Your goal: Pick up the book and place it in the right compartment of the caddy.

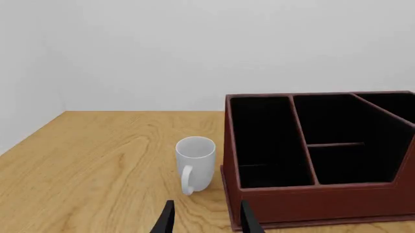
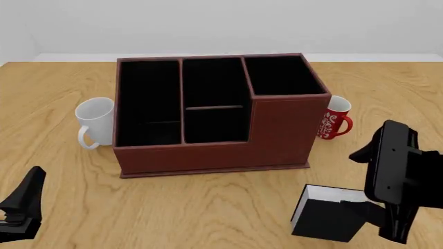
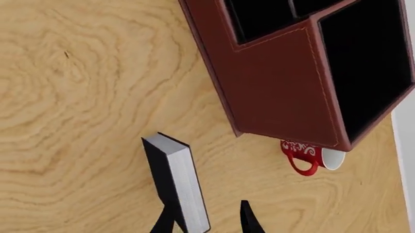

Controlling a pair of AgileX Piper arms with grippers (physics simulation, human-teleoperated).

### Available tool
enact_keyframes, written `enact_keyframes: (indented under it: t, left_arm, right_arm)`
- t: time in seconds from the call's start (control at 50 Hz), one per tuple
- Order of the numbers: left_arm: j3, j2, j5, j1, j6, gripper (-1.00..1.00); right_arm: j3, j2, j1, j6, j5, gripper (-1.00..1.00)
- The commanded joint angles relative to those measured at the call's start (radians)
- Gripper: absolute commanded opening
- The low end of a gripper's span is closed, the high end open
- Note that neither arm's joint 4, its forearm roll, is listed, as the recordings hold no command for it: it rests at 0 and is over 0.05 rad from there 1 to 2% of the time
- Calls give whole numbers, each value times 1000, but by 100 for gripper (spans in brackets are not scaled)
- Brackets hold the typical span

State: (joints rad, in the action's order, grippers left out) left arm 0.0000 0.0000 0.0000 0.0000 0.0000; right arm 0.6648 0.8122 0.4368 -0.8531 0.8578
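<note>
The left gripper (image 2: 24,199) waits low on the table (image 2: 55,98), jaws apart and holding nothing. A white mug (image 2: 95,122) stands beside the caddy (image 2: 215,150). The right compartment (image 2: 280,75) has tall walls. The right gripper (image 3: 204,221) has its jaws near the book (image 2: 331,212), seemingly tilted. It might slip or bump that wall.

Black book (image 2: 331,215) with white page edges, tilted before the reddish-brown caddy (image 2: 277,129), right compartment (image 2: 282,75) empty
</note>
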Motion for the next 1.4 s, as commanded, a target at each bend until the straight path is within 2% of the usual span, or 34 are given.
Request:
enact_keyframes:
  t: [0.02, 0.12, 0.16, 0.24, 0.26, 0.68, 0.84, 1.24, 1.26, 1.3, 1.34, 1.4]
  left_arm:
    - [0, 0, 0, 0, 0, 100]
    - [0, 0, 0, 0, 0, 100]
    - [0, 0, 0, 0, 0, 100]
    - [0, 0, 0, 0, 0, 100]
    - [0, 0, 0, 0, 0, 100]
    - [0, 0, 0, 0, 0, 100]
    - [0, 0, 0, 0, 0, 100]
    - [0, 0, 0, 0, 0, 100]
    - [0, 0, 0, 0, 0, 100]
    - [0, 0, 0, 0, 0, 100]
    - [0, 0, 0, 0, 0, 100]
    - [0, 0, 0, 0, 0, 100]
  right_arm:
    - [-3, 39, 14, 12, 21, 100]
    - [-22, 41, 5, 0, 10, 100]
    - [-25, 60, 28, 29, 11, 100]
    - [-22, 77, 38, 39, 11, 100]
    - [-27, 107, 50, 57, -3, 100]
    - [-53, 171, 65, 94, -59, 100]
    - [-75, 200, 62, 104, -97, 100]
    - [-137, 291, 86, 178, -216, 100]
    - [-139, 291, 88, 179, -218, -100]
    - [-136, 292, 96, 195, -221, -100]
    - [-136, 290, 83, 178, -233, -100]
    - [-135, 289, 100, 202, -226, -100]
